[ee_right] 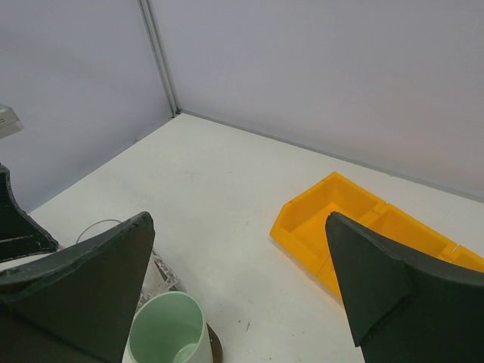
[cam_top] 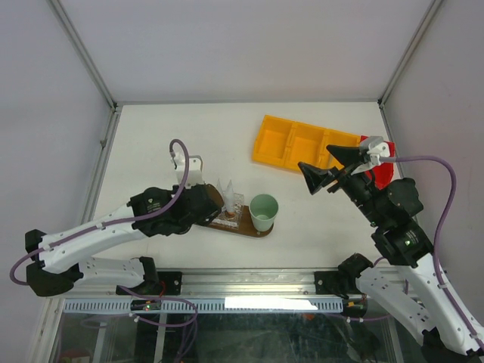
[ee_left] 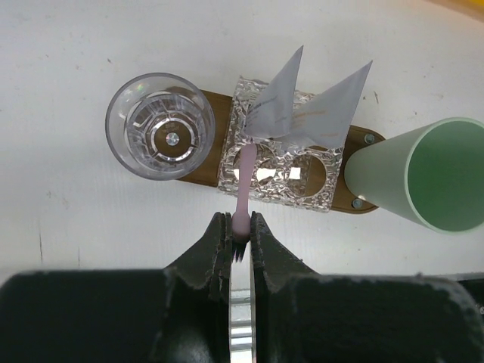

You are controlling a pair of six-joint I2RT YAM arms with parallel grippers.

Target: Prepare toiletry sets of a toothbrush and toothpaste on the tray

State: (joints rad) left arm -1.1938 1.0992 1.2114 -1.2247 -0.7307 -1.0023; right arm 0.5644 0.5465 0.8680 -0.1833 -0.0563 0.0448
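My left gripper (ee_left: 240, 221) is shut on the bristle end of a thin pink toothbrush (ee_left: 245, 185). Its other end reaches into a clear faceted holder (ee_left: 276, 172) on the dark brown tray (ee_left: 364, 200). Two white tapered tubes (ee_left: 306, 106) stand in that holder. In the top view the left gripper (cam_top: 211, 204) is at the tray's (cam_top: 253, 230) left end, by the holder (cam_top: 231, 206). My right gripper (cam_top: 330, 169) is open and empty, raised right of the tray; its wrist view shows it (ee_right: 238, 221) spread wide above the table.
A clear glass (ee_left: 160, 126) stands on the tray's left end and a mint-green cup (cam_top: 264, 210) on its right end. A yellow compartmented bin (cam_top: 302, 145) lies at the back right, with a red object (cam_top: 383, 172) beside it. The cup (ee_right: 166, 329) and bin (ee_right: 355, 219) also show in the right wrist view.
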